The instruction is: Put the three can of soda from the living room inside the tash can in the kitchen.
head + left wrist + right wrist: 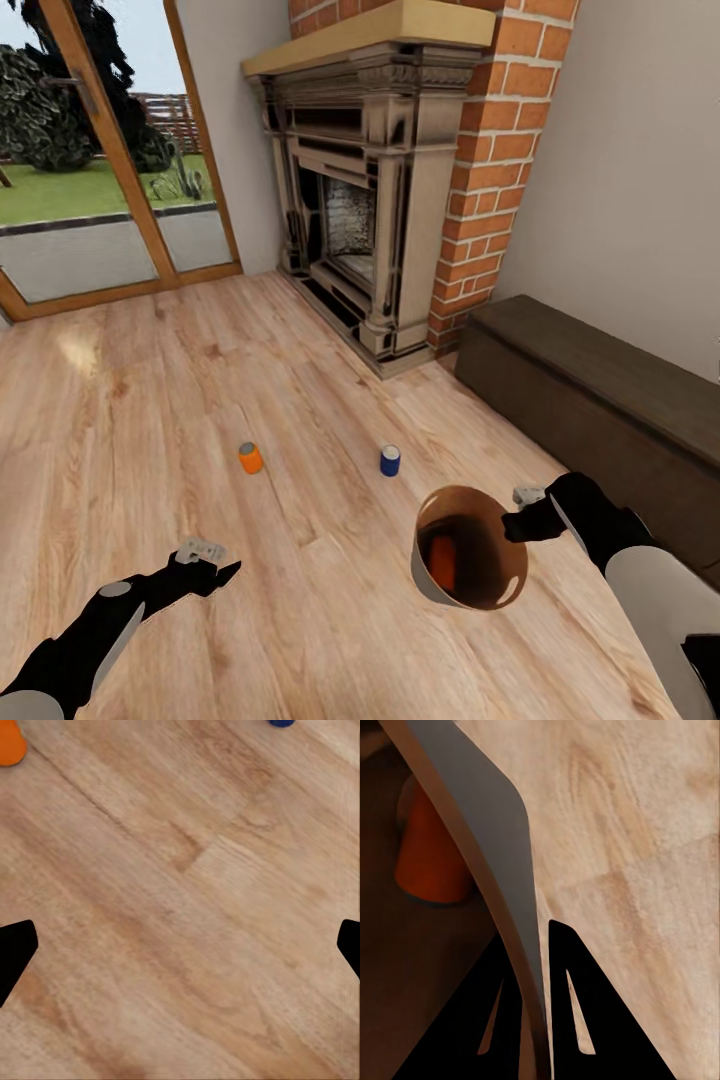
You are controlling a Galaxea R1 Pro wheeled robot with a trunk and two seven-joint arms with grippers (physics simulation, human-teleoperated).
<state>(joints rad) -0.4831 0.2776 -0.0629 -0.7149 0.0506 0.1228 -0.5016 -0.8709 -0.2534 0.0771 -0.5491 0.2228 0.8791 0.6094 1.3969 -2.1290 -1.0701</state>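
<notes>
Cans: two on floor (150, 400), one inside trash can (425, 570) gripped by right tool (512, 522); left tool (222, 568) released.

The orange can (443, 562) inside the trash can (428, 583) is half hidden behind the near wall, its base unseen. In the left wrist view the other orange can (10, 744) and the blue can (282, 722) are cut by the picture's edge. The bench (600, 420) runs off the right edge, and the fireplace (370, 180) loses its top.
</notes>
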